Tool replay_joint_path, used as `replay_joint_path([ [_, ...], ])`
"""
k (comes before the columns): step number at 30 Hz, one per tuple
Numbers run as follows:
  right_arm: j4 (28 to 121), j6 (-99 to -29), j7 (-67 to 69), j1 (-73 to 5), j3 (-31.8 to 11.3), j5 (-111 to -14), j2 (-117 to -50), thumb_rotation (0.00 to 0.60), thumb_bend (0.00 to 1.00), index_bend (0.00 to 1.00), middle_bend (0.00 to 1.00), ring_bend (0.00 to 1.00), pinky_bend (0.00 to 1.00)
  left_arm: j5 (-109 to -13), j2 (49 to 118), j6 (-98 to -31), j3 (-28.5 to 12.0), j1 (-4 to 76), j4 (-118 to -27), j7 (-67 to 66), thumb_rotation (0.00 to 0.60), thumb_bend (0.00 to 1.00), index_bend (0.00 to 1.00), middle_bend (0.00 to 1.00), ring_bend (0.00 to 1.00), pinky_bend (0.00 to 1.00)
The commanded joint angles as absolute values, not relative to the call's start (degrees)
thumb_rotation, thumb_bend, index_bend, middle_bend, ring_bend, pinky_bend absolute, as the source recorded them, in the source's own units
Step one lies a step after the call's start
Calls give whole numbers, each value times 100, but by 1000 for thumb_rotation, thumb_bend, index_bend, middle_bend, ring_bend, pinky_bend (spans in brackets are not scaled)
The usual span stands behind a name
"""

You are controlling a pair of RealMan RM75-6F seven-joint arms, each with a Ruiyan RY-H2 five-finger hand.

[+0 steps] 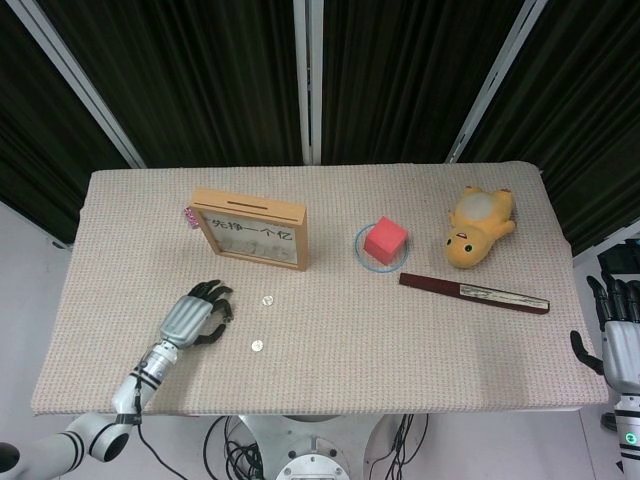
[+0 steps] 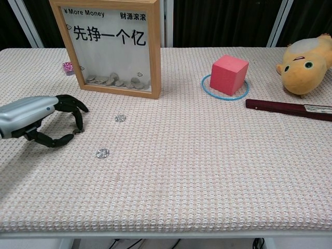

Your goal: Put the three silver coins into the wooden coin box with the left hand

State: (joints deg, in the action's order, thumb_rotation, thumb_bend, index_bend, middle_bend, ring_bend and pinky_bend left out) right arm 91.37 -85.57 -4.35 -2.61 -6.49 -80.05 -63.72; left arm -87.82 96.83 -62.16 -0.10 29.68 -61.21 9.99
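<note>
The wooden coin box [image 1: 250, 228] [image 2: 114, 46] stands upright at the back left, with several coins behind its glass front. One silver coin [image 1: 267, 299] [image 2: 120, 118] lies in front of the box, and a second coin [image 1: 257, 345] [image 2: 102, 153] lies nearer the front edge. The third coin [image 2: 77, 132] sits on the cloth under a fingertip of my left hand [image 1: 195, 315] [image 2: 44, 120]. That hand arches over it, with the thumb close beside the coin. My right hand [image 1: 620, 335] hangs off the table's right edge, fingers spread and holding nothing.
A red cube [image 1: 385, 240] [image 2: 229, 74] sits inside a blue ring [image 2: 207, 89]. A yellow plush toy [image 1: 478, 227] [image 2: 305, 63] lies at the back right, with a dark red stick [image 1: 473, 292] [image 2: 288, 109] in front of it. A small pink object [image 2: 67, 67] lies left of the box.
</note>
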Motion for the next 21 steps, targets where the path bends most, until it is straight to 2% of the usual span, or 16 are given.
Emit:
replay_joint_path([
  [1,9134,-8548,-439,-265,-647,-8003,-6374,600,318,0,0,0,0,-8782,9691,-6217,-11,2977,-6110,998,600,283,449,169,63,134],
  [21,9093,-8487,-477,-295,-637,-7985,-6408,600,321,0,0,0,0,-8859,9728,-6245,48,3048,-5984,1188,600,277,400,170,63,124],
])
